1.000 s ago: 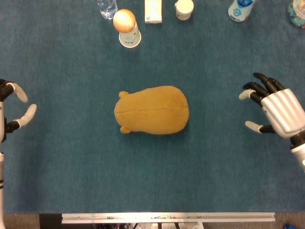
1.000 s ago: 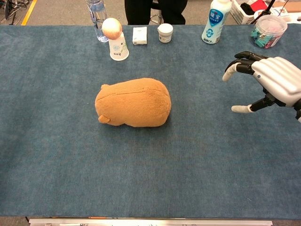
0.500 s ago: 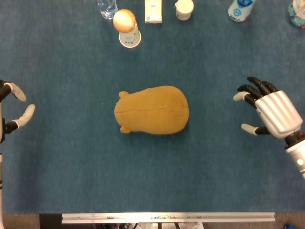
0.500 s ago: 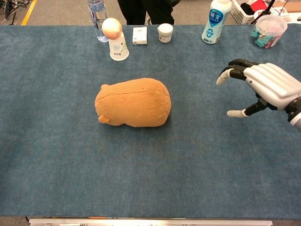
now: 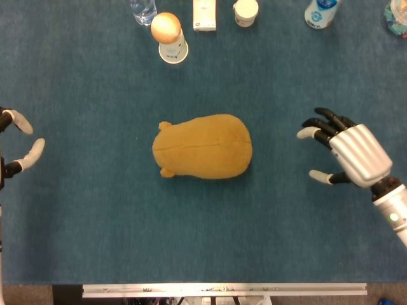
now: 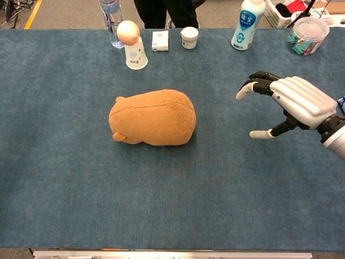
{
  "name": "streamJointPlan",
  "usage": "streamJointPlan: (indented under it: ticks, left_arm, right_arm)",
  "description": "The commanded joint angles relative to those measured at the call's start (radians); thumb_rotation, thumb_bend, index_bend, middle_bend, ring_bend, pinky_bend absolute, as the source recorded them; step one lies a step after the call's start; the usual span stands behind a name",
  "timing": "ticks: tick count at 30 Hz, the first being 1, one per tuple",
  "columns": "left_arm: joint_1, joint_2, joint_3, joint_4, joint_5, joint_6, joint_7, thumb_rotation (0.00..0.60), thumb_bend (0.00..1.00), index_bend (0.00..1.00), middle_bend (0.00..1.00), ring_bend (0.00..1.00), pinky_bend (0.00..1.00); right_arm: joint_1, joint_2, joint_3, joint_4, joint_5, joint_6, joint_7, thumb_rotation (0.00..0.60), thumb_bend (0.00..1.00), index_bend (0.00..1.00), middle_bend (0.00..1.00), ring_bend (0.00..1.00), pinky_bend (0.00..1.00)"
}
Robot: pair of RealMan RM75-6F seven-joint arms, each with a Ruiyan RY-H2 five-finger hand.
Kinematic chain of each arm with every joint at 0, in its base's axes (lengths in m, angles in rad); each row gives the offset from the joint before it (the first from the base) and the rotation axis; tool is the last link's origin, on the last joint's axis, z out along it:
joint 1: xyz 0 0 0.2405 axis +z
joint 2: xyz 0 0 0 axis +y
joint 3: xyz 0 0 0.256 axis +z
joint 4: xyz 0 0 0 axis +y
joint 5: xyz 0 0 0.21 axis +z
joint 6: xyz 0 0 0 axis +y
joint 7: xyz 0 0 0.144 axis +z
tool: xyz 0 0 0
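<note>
Hovering above the blue table cover (image 5: 95, 210), the right hand (image 5: 346, 155) has its fingers spread wide and its thumb apart, and it holds nothing. Its fingertips point toward the brown plush toy (image 5: 203, 147), which lies on its belly in the middle of the table, with a stretch of bare cover between them. The left hand (image 5: 14, 145) shows only at the left edge of the head view; its fingers are also apart and hold nothing, and it is well apart from the toy.

Bare cover lies all around the toy, down to the metal edge (image 5: 222, 290) at the near side.

Along the far side stand a paper cup (image 6: 136, 55) with an egg-like ball (image 6: 128, 32) resting on top, a clear bottle (image 6: 110, 15), a small carton (image 6: 160, 40), a small white tub (image 6: 189, 38), a white and blue bottle (image 6: 247, 24), and a clear jar (image 6: 307, 35) with coloured items inside that cannot be made out.
</note>
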Motion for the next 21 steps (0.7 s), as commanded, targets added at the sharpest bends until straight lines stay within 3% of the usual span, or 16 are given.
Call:
streamJointPlan:
  ticks: [1,4,6,10,15,21]
  left_arm:
    - [0.001,0.002,0.001,-0.003,0.003,0.002,-0.002,0.600,0.20,0.58,0.57,0.39,0.50]
    - [0.001,0.004,0.001,-0.006,0.003,0.001,-0.004,0.600,0.20,0.58,0.57,0.39,0.50]
    - [0.001,0.004,0.001,-0.005,0.002,-0.001,-0.005,0.600,0.20,0.58,0.57,0.39,0.50]
    - [0.000,0.004,0.001,-0.005,0.002,-0.003,-0.007,0.600,0.20,0.58,0.58,0.40,0.50]
    - [0.002,0.007,0.001,-0.007,0.004,0.000,-0.013,0.600,0.20,0.58,0.58,0.39,0.50]
    - [0.004,0.012,-0.001,-0.011,0.005,0.004,-0.020,0.600,0.20,0.58,0.58,0.39,0.50]
  right_arm:
    - [0.008,-0.017,0.001,0.011,-0.006,-0.003,0.011,0.600,0.12,0.34,0.32,0.16,0.32]
    - [0.012,-0.034,0.007,0.009,-0.016,0.009,0.005,0.600,0.31,0.34,0.32,0.17,0.32]
    - [0.008,-0.055,0.013,0.003,-0.017,0.025,-0.006,0.600,0.36,0.34,0.32,0.17,0.32]
    - [0.001,-0.100,0.019,-0.020,0.004,0.028,-0.042,0.600,0.35,0.23,0.21,0.13,0.31]
    - [-0.010,-0.165,0.026,-0.032,0.036,0.034,-0.060,0.600,0.36,0.01,0.04,0.01,0.17]
    - [-0.023,-0.246,0.026,-0.004,0.061,0.040,-0.024,0.600,0.47,0.00,0.00,0.00,0.07]
